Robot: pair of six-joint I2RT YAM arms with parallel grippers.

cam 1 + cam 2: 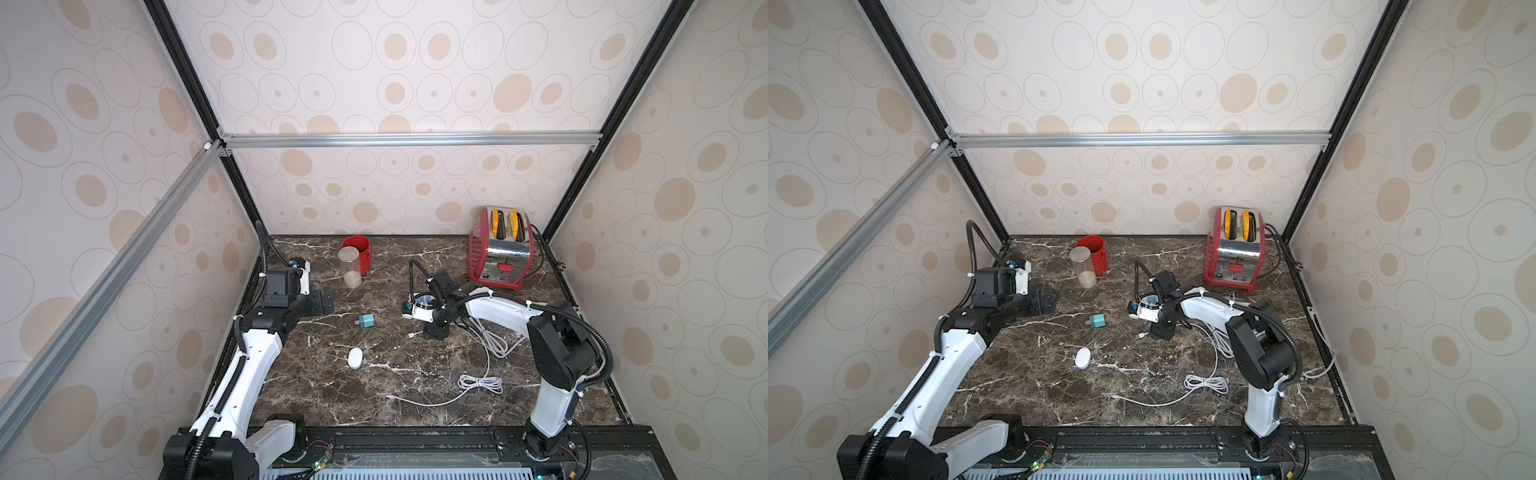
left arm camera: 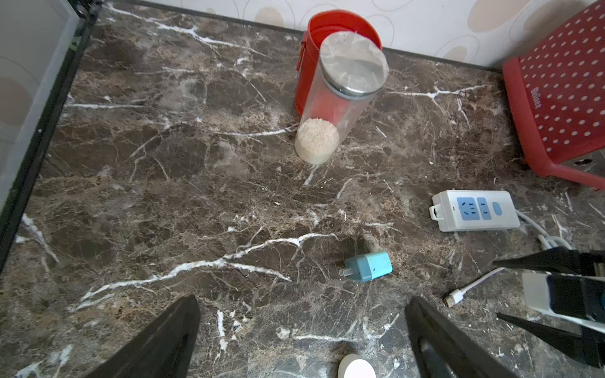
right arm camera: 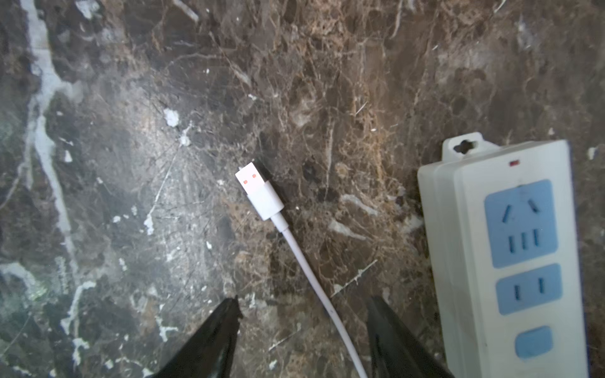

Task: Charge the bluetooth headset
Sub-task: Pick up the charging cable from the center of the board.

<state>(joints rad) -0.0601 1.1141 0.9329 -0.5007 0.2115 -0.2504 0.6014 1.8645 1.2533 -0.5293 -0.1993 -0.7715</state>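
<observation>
**Tool state**

- Left gripper (image 2: pixel 302 299): jaws fully apart. Nothing lies between them and they touch nothing. In a top view it sits at centre left of the frame (image 1: pixel 326 301), over the table (image 1: pixel 316 399).
- Right gripper (image 3: pixel 305 299): jaws partly apart and straddling the cable (image 3: pixel 311 271). The right wrist view shows a gap between the cable and each finger (image 3: pixel 222 327), so there is no clamp. The plug (image 3: pixel 258 191) lies flat just past the tips. The strip (image 3: pixel 510 255) lies just beside one finger.

**Task item**

- The headset (image 1: pixel 355 358) lies flat on the table, left of centre in the lower half of both top views (image 1: pixel 1082 358).
- It is well apart from both grippers and touches only the table.
- The adapter (image 1: pixel 366 321) lies just above it in the frame.

**Materials and shapes**

- Headset: smooth white oval pebble.
- Cable: thin, round and white, with loose coils at lower right of centre (image 1: pixel 480 382).
- Plug: flat white rectangle with two orange marks on its face.
- Strip: white rectangular plastic block with rounded edges. It has blue socket faces, a blue button and a hanging tab.
- Adapter: teal cube lying on its side, with two metal prongs.
- Table: dark brown marble pattern with white veins.
- Jar (image 1: pixel 351 266): clear cylinder with a metal lid and pale grain at the bottom.
- Canister (image 1: pixel 358 249): red, standing directly behind the jar.
- Toaster (image 1: pixel 500 253): red with white dots on the sides and a chrome front, at upper right of the table.
</observation>
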